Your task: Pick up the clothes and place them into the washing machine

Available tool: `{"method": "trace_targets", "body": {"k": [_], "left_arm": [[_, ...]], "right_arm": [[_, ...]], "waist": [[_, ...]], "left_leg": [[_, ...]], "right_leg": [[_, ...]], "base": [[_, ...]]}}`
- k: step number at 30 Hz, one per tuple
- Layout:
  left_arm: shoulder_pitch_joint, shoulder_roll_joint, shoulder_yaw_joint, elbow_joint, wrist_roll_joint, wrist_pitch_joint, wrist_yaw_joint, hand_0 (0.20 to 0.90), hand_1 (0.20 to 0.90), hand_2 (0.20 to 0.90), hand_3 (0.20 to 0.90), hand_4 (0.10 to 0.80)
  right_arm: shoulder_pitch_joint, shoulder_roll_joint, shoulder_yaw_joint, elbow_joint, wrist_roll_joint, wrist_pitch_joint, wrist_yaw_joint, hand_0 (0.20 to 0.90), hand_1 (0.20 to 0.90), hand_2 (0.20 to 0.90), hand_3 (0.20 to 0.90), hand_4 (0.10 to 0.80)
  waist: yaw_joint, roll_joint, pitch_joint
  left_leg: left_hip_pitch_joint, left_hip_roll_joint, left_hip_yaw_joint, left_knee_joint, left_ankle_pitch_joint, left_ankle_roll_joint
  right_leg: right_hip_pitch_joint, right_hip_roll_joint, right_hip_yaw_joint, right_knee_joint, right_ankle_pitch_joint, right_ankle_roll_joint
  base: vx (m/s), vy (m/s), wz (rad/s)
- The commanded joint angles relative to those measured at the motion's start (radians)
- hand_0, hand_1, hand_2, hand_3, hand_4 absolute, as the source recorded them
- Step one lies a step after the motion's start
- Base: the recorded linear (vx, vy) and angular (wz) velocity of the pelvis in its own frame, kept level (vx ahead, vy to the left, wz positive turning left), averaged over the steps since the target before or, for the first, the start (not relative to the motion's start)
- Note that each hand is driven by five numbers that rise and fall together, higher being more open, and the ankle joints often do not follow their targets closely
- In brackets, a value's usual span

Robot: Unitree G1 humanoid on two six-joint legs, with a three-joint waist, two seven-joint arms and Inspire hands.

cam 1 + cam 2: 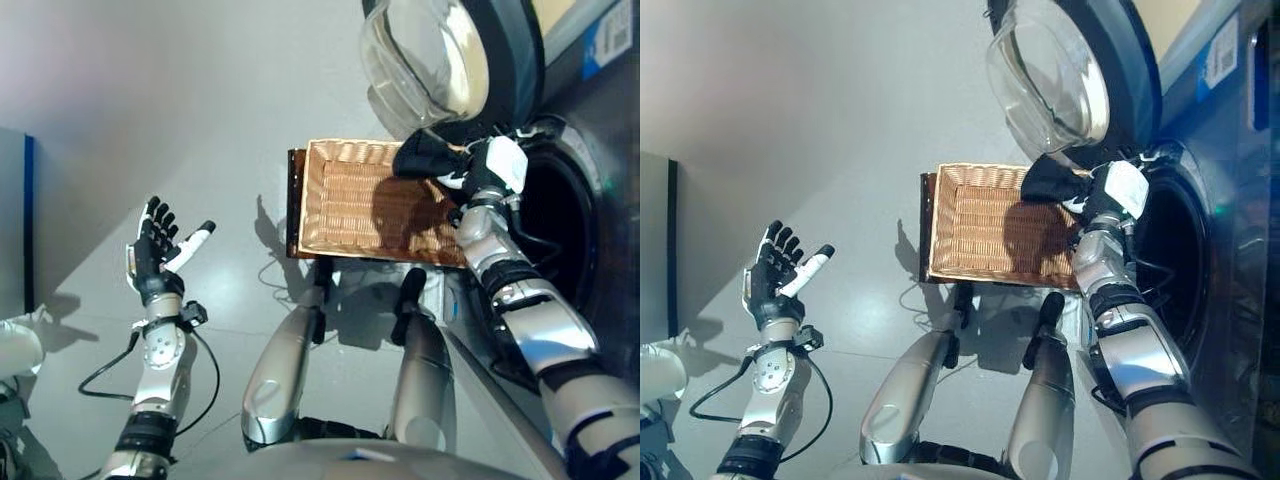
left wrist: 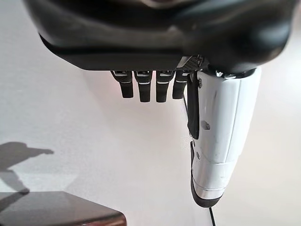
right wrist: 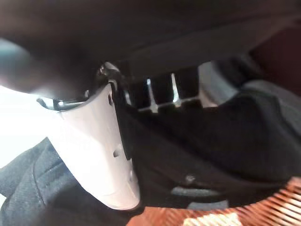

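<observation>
From the left eye view you see the right hand [image 1: 492, 165] clutching a dark garment [image 1: 425, 157] bunched over the wicker basket [image 1: 345, 205]'s corner, beside the washing machine drum [image 1: 560, 225]; its long axis cannot be told. The glass door [image 1: 425, 60] stands swung wide. The left hand [image 1: 160, 250] hangs with fingers spread, empty.

In the right wrist view, your fingers [image 3: 162, 92] and thumb curl round the dark cloth.

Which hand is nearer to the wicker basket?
Right. The right hand holds dark clothing over the wicker basket's far corner by the washing machine; the left hand hangs open, away to its left.
</observation>
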Motion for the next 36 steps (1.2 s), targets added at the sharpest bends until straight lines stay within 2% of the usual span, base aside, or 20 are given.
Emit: {"method": "trace_targets", "body": {"k": [1,2,3,7,12,20,21,22,23,24,26,30,34,35,36], "left_arm": [[0.066,0.019,0.029,-0.044,-0.006,-0.097,0.019,0.900,0.900,0.900,0.900,0.800],[0.063,0.025,0.016,-0.042,0.001,-0.096,0.015,0.900,0.900,0.900,0.900,0.800],[0.069,0.026,0.009,-0.032,-0.001,-0.097,0.009,0.900,0.900,0.900,0.900,0.800],[0.084,0.024,-0.002,-0.042,0.011,-0.097,0.006,0.900,0.900,0.900,0.900,0.800],[0.095,0.009,0.003,-0.047,0.022,-0.099,0.010,0.900,0.900,0.900,0.900,0.800],[0.100,-0.008,-0.027,-0.035,0.013,-0.103,0.004,0.900,0.900,0.900,0.900,0.800],[0.099,-0.007,-0.028,-0.034,0.012,-0.104,0.004,0.900,0.900,0.900,0.900,0.800],[0.102,-0.017,-0.038,-0.037,0.005,-0.108,0.003,0.900,0.900,0.900,0.900,0.800],[0.101,-0.016,-0.039,-0.037,0.005,-0.108,0.003,0.900,0.900,0.900,0.900,0.800],[0.105,-0.020,-0.048,-0.037,0.004,-0.109,0.003,0.900,0.900,0.900,0.900,0.800],[0.110,-0.022,-0.066,-0.029,-0.003,-0.111,-0.004,0.900,0.900,0.900,0.900,0.800],[0.117,-0.013,-0.079,-0.037,-0.012,-0.119,-0.015,0.900,0.900,0.900,0.900,0.800],[0.129,0.010,-0.076,-0.039,-0.017,-0.129,-0.040,0.900,0.900,0.900,0.900,0.800],[0.133,0.020,-0.072,-0.038,-0.018,-0.131,-0.046,0.900,0.900,0.900,0.900,0.800],[0.130,0.016,-0.073,-0.039,-0.019,-0.131,-0.046,0.900,0.900,0.900,0.900,0.800]], "right_arm": [[0.054,0.016,-0.067,-0.031,0.188,-0.139,-0.091,0.200,0.200,0.200,0.200,0.300],[0.053,0.002,-0.119,0.026,0.272,-0.169,-0.074,0.200,0.200,0.200,0.200,0.300],[0.047,-0.004,-0.126,0.056,0.306,-0.178,-0.073,0.200,0.200,0.200,0.200,0.300],[0.101,0.026,-0.223,0.069,0.520,-0.276,-0.044,0.200,0.200,0.200,0.200,0.300],[0.158,0.042,-0.278,0.026,0.597,-0.327,-0.039,0.200,0.200,0.200,0.200,0.300],[0.204,0.133,-0.436,-0.028,0.992,-0.511,0.055,0.200,0.200,0.200,0.200,0.300],[0.204,0.131,-0.437,-0.025,0.997,-0.513,0.060,0.200,0.200,0.200,0.200,0.300],[0.205,0.163,-0.494,-0.106,1.107,-0.604,0.070,0.200,0.200,0.200,0.200,0.300],[0.207,0.164,-0.495,-0.108,1.108,-0.606,0.071,0.200,0.200,0.200,0.200,0.300],[0.196,0.179,-0.534,-0.151,1.156,-0.657,0.067,0.200,0.200,0.200,0.200,0.300],[0.178,0.176,-0.578,-0.167,1.178,-0.700,0.038,0.200,0.200,0.200,0.200,0.300],[0.094,0.075,-0.628,-0.239,1.128,-0.732,-0.044,0.200,0.200,0.200,0.200,0.300],[-0.013,-0.126,-0.619,-0.331,1.024,-0.734,-0.114,0.200,0.200,0.200,0.200,0.300],[-0.047,-0.207,-0.603,-0.369,0.997,-0.732,-0.128,0.200,0.200,0.200,0.200,0.300],[-0.053,-0.213,-0.600,-0.368,0.994,-0.730,-0.132,0.200,0.200,0.200,0.200,0.300]], "waist": [[-0.014,0.056,-0.101],[-0.015,0.063,-0.107],[-0.014,0.071,-0.113],[-0.023,0.100,-0.136],[-0.034,0.116,-0.143],[-0.049,0.147,-0.148],[-0.048,0.146,-0.149],[-0.054,0.161,-0.150],[-0.053,0.161,-0.151],[-0.057,0.171,-0.151],[-0.055,0.188,-0.157],[-0.048,0.225,-0.171],[-0.033,0.252,-0.204],[-0.032,0.256,-0.211],[-0.030,0.261,-0.210]], "left_leg": [[-0.041,-0.010,-0.007,0.001,0.010,-0.044],[-0.037,-0.011,-0.006,0.000,0.009,-0.044],[-0.034,-0.015,-0.005,0.000,0.008,-0.042],[-0.014,-0.025,0.008,-0.010,0.002,-0.038],[-0.014,-0.028,0.014,-0.014,0.001,-0.037],[-0.003,-0.032,0.022,-0.016,-0.006,-0.039],[-0.003,-0.032,0.022,-0.016,-0.006,-0.039],[0.000,-0.034,0.024,-0.017,-0.008,-0.039],[0.001,-0.034,0.024,-0.017,-0.009,-0.039],[0.002,-0.036,0.024,-0.017,-0.010,-0.039],[0.005,-0.040,0.022,-0.017,-0.011,-0.039],[0.004,-0.046,0.022,-0.018,-0.006,-0.038],[0.011,-0.057,0.022,-0.022,-0.014,-0.039],[0.011,-0.059,0.022,-0.023,-0.014,-0.040],[0.007,-0.058,0.023,-0.023,-0.007,-0.039]], "right_leg": [[0.083,-0.019,0.010,-0.057,-0.033,0.016],[0.090,-0.023,0.008,-0.063,-0.035,0.018],[0.093,-0.025,0.009,-0.066,-0.036,0.019],[0.098,-0.030,0.029,-0.073,-0.037,0.024],[0.094,-0.032,0.036,-0.073,-0.041,0.024],[0.092,-0.036,0.052,-0.068,-0.053,0.025],[0.092,-0.036,0.053,-0.068,-0.053,0.025],[0.093,-0.038,0.055,-0.068,-0.059,0.026],[0.093,-0.038,0.055,-0.067,-0.059,0.026],[0.093,-0.040,0.057,-0.067,-0.062,0.027],[0.097,-0.043,0.060,-0.068,-0.066,0.027],[0.095,-0.050,0.065,-0.068,-0.061,0.029],[0.092,-0.062,0.075,-0.067,-0.070,0.037],[0.087,-0.064,0.079,-0.065,-0.070,0.038],[0.083,-0.063,0.080,-0.066,-0.062,0.037]], "base": [[0.054,0.051,-0.12],[0.070,0.069,-0.14],[0.048,0.045,-0.12],[0.040,0.058,-0.03],[0.003,0.013,-0.01],[0.010,0.009,-0.05],[0.026,0.008,-0.06],[0.018,0.004,-0.05],[0.028,0.020,-0.07],[-0.001,0.033,-0.09],[0.014,0.015,-0.04],[0.009,0.014,0.03],[0.035,0.035,0.02],[0.000,0.000,0.00],[0.020,0.056,-0.01]]}}
